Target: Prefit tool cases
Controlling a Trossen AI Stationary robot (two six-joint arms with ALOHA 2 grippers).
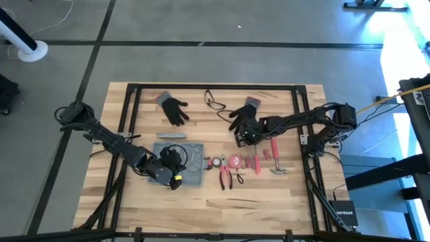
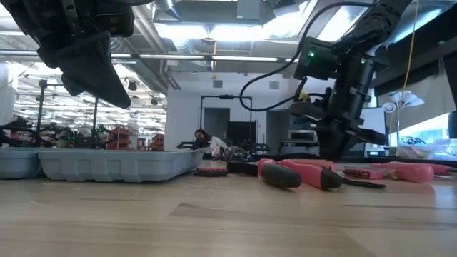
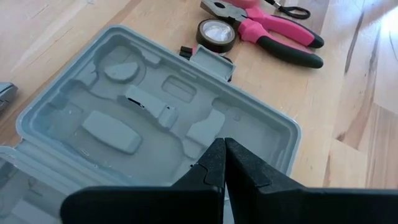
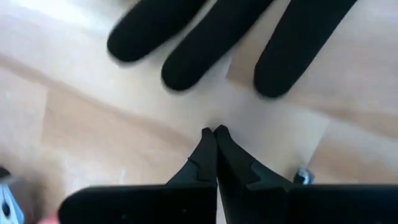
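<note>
Legible text: "NETGEAR" on black box [image 1: 343, 210] beside table's [image 1: 282, 195] near right corner; nothing else readable.

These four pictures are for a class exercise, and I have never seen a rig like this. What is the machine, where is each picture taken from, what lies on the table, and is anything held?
Two dark robot arms work at a wooden table. One picture looks down from above, one looks level across the tabletop, and two come from cameras on the wrists. The left gripper hangs shut over the open tool case. The right gripper is shut beside a black glove. Neither holds anything. Also lying there: a second glove, pink pliers, a tape roll and a hammer.
</note>
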